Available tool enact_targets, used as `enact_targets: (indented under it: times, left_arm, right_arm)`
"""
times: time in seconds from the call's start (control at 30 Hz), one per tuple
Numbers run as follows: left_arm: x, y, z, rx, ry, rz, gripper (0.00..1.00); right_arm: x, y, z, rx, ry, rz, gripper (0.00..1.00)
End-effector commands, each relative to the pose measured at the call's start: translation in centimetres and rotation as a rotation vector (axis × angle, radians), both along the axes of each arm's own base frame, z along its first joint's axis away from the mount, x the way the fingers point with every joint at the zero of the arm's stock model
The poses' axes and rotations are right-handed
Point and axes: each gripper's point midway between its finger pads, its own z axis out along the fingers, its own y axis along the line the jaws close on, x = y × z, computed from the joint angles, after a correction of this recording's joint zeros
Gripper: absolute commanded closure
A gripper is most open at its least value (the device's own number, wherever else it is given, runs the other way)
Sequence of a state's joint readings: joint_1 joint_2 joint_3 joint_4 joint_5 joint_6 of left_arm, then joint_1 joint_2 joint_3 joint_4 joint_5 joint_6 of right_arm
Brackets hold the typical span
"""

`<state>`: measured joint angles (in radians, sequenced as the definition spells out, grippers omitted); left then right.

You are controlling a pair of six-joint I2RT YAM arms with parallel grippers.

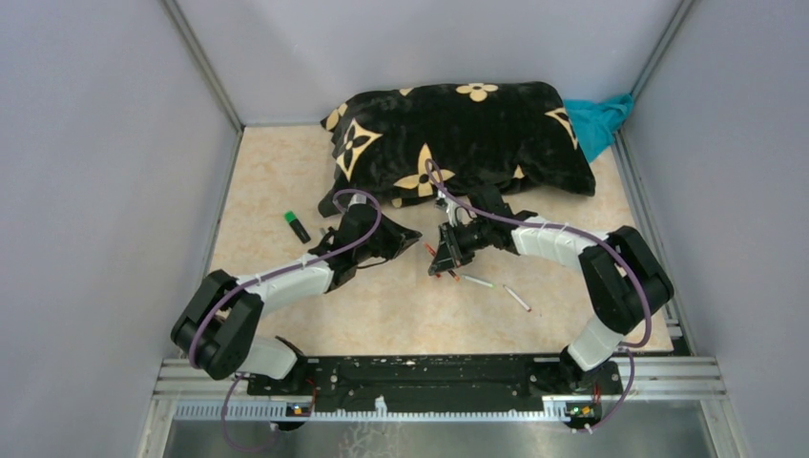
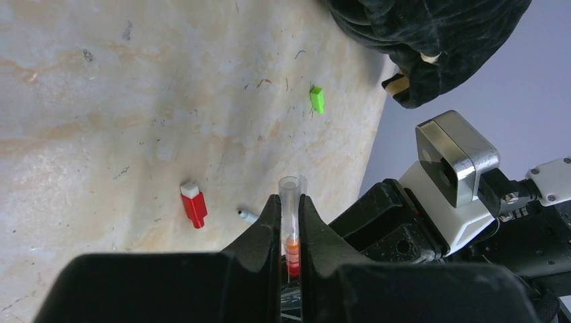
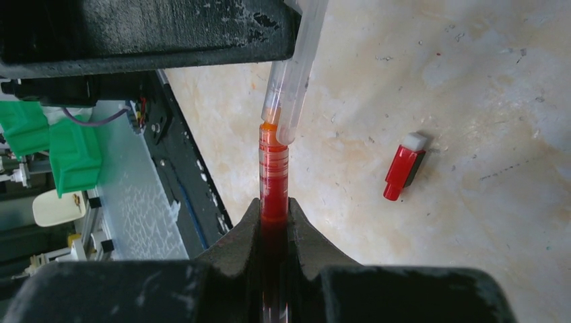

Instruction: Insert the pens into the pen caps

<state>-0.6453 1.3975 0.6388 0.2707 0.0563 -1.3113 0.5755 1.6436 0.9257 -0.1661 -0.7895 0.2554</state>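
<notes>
Right wrist view: the right pincer [image 3: 274,202] is clamped on a red pen [image 3: 273,175], which runs straight out toward 12 o'clock. The pen's orange tip meets the lower end of a clear tube [image 3: 298,74] slanting down from 1 o'clock. Whether the tip sits inside the tube or just beside it, I cannot tell. On the tabletop [image 3: 471,256], at 3 o'clock from the tip, lies a red cap [image 3: 402,168] with a white end.

Left wrist view: the left pincer [image 2: 290,198] is closed tight on the clear tube, whose open mouth pokes past the fingertips toward 12 o'clock, with red and orange showing low between the fingers. The red cap lies at 9 o'clock of the fingertips. A green cap [image 2: 316,99] lies farther out at 12 o'clock, apart from everything.

Top view: the two pincers meet at mid-tabletop. Two pens [image 1: 474,281] [image 1: 516,298] lie loose at 4 o'clock of the right pincer. A marker [image 1: 298,226] with a green end lies at 10 o'clock of the left one. At 12 o'clock sits a black pillow [image 1: 458,134], with a teal cloth [image 1: 601,122] behind its right end.
</notes>
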Motion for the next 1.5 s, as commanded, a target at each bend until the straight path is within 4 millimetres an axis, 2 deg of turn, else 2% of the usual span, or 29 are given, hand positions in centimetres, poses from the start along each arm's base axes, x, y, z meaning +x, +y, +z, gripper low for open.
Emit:
enact_targets:
  times: [0.0,0.3,0.53,0.9,1.1,1.47]
  left_arm:
    - [-0.5,-2.0,1.7,-0.049,-0.007,-0.038,1.0]
    - [0.1,-2.4,3.9,0.027,-0.081,0.0,1.0]
    - [0.1,-2.3,5.7,0.047,-0.13,0.023,1.0]
    - [-0.6,-3.1,6.5,0.046,-0.146,0.008,1.0]
    - [-0.8,-2.9,6.7,0.049,-0.141,0.028,0.99]
    - [-1.0,-3.7,7.5,0.046,-0.158,0.013,0.99]
  right_arm:
    - [2.4,1.9,2.6,0.058,-0.102,-0.009,1.0]
    - [3.0,2.3,4.6,0.114,-0.077,-0.06,1.0]
    - [4.2,1.5,4.9,0.083,-0.093,-0.134,1.0]
    - [3.6,1.3,4.8,0.111,-0.102,-0.131,1.0]
    - [4.1,1.1,4.9,0.123,-0.102,-0.18,1.0]
    - [3.9,1.2,4.8,0.161,-0.082,-0.214,1.0]
